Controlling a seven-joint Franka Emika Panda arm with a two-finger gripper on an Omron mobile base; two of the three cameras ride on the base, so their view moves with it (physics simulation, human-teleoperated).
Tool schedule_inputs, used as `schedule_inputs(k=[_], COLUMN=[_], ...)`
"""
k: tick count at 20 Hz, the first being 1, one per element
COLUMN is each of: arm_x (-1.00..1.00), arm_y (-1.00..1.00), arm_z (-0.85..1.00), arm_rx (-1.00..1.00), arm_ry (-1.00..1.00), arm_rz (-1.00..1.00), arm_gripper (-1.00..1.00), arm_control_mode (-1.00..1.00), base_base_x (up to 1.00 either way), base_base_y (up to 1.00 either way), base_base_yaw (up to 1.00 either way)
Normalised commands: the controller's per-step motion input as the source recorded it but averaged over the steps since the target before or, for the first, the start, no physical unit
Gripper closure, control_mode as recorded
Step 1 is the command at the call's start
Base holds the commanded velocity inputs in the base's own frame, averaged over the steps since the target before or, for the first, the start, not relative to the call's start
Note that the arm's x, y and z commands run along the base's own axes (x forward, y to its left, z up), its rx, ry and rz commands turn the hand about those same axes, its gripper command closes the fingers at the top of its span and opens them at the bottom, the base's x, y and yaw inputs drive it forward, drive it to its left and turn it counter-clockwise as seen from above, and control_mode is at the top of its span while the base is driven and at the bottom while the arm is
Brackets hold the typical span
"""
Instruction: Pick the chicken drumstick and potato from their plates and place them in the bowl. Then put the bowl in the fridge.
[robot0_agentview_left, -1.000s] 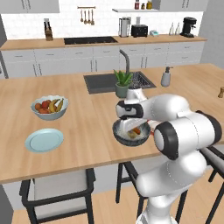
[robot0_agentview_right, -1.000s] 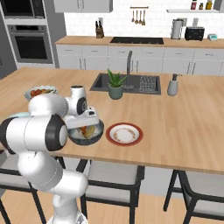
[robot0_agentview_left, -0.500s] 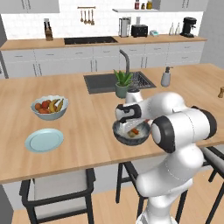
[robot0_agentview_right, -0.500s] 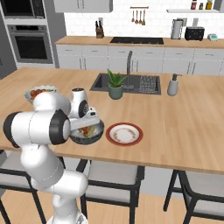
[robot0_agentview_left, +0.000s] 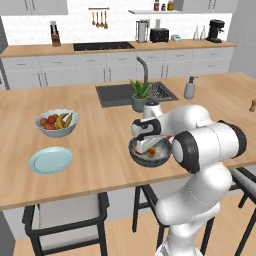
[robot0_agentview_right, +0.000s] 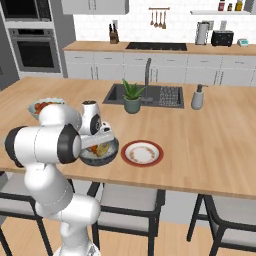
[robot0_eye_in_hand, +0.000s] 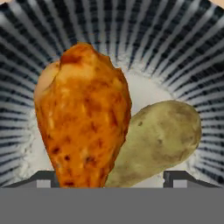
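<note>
Dropped lower toward the bowl (robot0_agentview_left: 149, 152) since a second ago, gripper (robot0_eye_in_hand: 111, 177) now just above it, fingers (robot0_eye_in_hand: 46, 178) spread wide and holding nothing. Directly ahead between the tips, inside the bowl: chicken drumstick (robot0_eye_in_hand: 83, 118) touching potato (robot0_eye_in_hand: 159, 138). Probably rigid, heavyish and smooth-walled; best pinched at the rim.

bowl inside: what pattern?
Dark and pale radial stripes around a speckled pale centre of the bowl; hand view.
</note>
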Motion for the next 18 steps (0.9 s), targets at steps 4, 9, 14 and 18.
schedule_inputs(k=[4,9,14,18], arm_x=[-0.27,-0.38,-0.03,0.08], arm_y=[-0.01,-0.24,-0.52,-0.40], arm_z=[0.55,0.71,0.11,-0.03], arm_rx=[0.09,0.23,0.22,0.14], arm_ry=[0.00,0.00,0.11,0.27], arm_rz=[-0.05,-0.29,-0.68,-0.57], arm_gripper=[-1.00,-1.00,-1.00,-1.00], arm_control_mode=[-1.00,-1.00,-1.00,-1.00], base_base_x=[0.00,0.00,0.00,0.00], base_base_y=[0.00,0.00,0.00,0.00], base_base_yaw=[0.00,0.00,0.00,0.00])
